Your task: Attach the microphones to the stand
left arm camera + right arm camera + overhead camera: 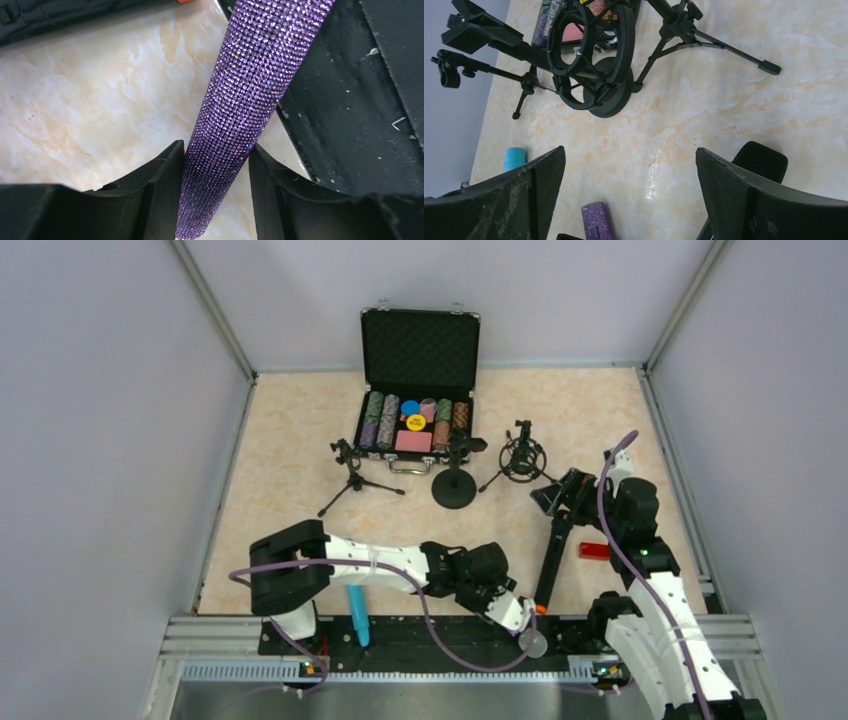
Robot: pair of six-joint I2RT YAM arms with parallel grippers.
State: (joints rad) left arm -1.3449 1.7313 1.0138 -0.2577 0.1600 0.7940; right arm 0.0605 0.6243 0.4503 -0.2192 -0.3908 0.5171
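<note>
At 6 o'clock, on the desk's (280, 490) near edge, the left claw (518, 616) is clenched on the purple microphone's (240, 115) handle, probably to lift it off the rail. The turquoise microphone (355, 612) lies at 7 o'clock. Toward 4 o'clock the right claw (629, 155) is spread wide, with the black microphone's (552, 550) head beside one finger. Farther off, the round-based stand (455, 488) sits between two tripods (350, 468), so approach room looks tight.
</note>
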